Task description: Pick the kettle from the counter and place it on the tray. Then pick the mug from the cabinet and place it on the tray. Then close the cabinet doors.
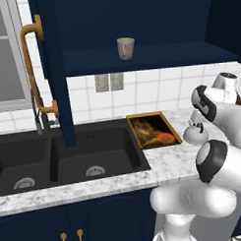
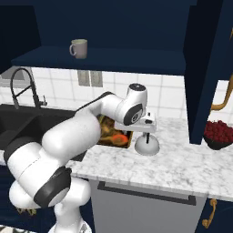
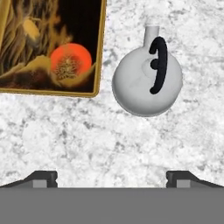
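With the gripper (image 3: 112,177) held above the counter (image 3: 87,140), jaws spread wide and empty, the kettle (image 3: 147,78) was seen just beside the tray (image 3: 99,52), where a misaligned descent could knock its thin handle (image 3: 158,64) aside.

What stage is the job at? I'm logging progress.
Nothing is finished. The kettle sits on the counter beside the tray. The open gripper hovers above it, gripping nothing. The mug is on the cabinet shelf, and a door stands open.
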You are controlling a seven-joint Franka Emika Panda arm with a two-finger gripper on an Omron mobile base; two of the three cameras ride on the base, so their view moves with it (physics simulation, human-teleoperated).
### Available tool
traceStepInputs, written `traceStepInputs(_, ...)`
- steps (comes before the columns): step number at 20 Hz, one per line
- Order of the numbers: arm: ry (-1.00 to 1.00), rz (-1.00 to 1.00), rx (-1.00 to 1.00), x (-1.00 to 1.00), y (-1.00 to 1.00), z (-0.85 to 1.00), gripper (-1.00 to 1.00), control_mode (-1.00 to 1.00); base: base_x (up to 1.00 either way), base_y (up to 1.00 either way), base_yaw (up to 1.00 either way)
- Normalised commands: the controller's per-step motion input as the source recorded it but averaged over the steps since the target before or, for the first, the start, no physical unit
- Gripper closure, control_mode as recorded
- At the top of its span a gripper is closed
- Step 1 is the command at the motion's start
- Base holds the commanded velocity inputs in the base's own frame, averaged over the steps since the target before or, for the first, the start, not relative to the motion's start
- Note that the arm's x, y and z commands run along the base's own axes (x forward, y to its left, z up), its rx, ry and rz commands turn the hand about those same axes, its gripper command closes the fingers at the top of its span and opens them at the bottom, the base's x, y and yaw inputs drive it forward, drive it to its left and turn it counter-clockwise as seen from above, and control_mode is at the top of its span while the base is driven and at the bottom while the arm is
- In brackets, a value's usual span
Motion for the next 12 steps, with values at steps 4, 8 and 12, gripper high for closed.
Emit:
traceStepInputs(4,0.0,-0.01,0.0,0.48,-0.39,-0.31,-1.0,-1.0,0.0,0.0,0.0)
traceStepInputs(8,0.0,-0.02,0.0,0.44,-0.26,-0.32,-1.0,-1.0,0.0,0.0,0.0)
traceStepInputs(12,0.02,0.0,0.0,0.32,-0.21,-0.23,-1.0,-1.0,0.0,0.0,0.0)
